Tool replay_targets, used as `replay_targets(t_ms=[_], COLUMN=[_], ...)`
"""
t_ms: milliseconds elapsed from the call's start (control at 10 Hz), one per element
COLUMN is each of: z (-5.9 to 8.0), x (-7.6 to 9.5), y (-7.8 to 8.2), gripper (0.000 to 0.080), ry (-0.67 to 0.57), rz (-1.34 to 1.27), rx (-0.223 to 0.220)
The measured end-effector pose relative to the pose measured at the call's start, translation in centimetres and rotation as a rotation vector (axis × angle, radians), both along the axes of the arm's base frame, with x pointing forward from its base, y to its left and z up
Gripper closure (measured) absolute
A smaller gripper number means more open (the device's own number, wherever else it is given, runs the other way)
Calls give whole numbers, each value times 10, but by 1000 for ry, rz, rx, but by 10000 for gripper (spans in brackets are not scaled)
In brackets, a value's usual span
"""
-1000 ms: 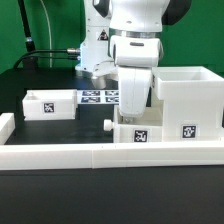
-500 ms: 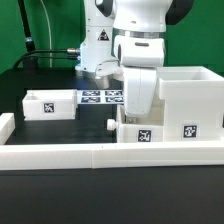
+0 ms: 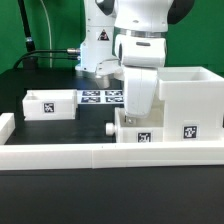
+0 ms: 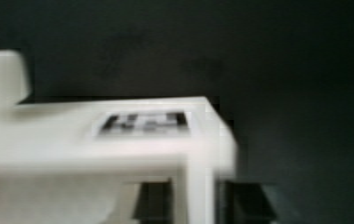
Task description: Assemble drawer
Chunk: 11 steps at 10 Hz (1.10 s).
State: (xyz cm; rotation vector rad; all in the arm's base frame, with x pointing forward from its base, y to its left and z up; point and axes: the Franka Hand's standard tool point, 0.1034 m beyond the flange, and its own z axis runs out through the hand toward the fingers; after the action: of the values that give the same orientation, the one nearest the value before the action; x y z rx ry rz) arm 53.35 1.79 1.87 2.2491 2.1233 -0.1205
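The large white drawer housing (image 3: 186, 100) stands at the exterior view's right. One small tray (image 3: 137, 134), with a tag on its front and a white knob (image 3: 109, 127), sits right against the housing's lower left. My gripper (image 3: 137, 110) reaches down into this tray. In the wrist view the two dark fingers (image 4: 165, 200) stand on either side of the tray's white wall (image 4: 199, 160), opening; the gripper (image 4: 204, 202) is blurred there. A tag (image 4: 144, 123) shows on the tray. A second small tray (image 3: 48, 104) lies apart at the exterior view's left.
The long low white border wall (image 3: 90, 156) runs across the front. The marker board (image 3: 100, 96) lies flat behind the trays, near the robot base. A green backdrop and cables stand at the back.
My gripper has shifted slightly toward the exterior view's right, and the tray with its knob has slid the same way, closer to the housing.
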Motion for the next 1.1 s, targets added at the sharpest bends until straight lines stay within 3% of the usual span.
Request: replay_targets(t_ms=[100, 200, 300, 400, 600, 800, 1000, 1100], z=[1, 4, 6, 13, 32, 49, 54, 54], x=[0, 1, 1, 2, 6, 8, 8, 8], y=[2, 2, 2, 3, -1, -20, -46, -50], gripper=[482, 332, 332, 196, 157, 152, 151, 151], ry=[-2, -4, -1, -2, -19, -30, -20, -19], rz=[-9, -9, -13, -17, -24, -18, -7, -15], rx=[0, 0, -1, -2, -5, -14, -21, -20])
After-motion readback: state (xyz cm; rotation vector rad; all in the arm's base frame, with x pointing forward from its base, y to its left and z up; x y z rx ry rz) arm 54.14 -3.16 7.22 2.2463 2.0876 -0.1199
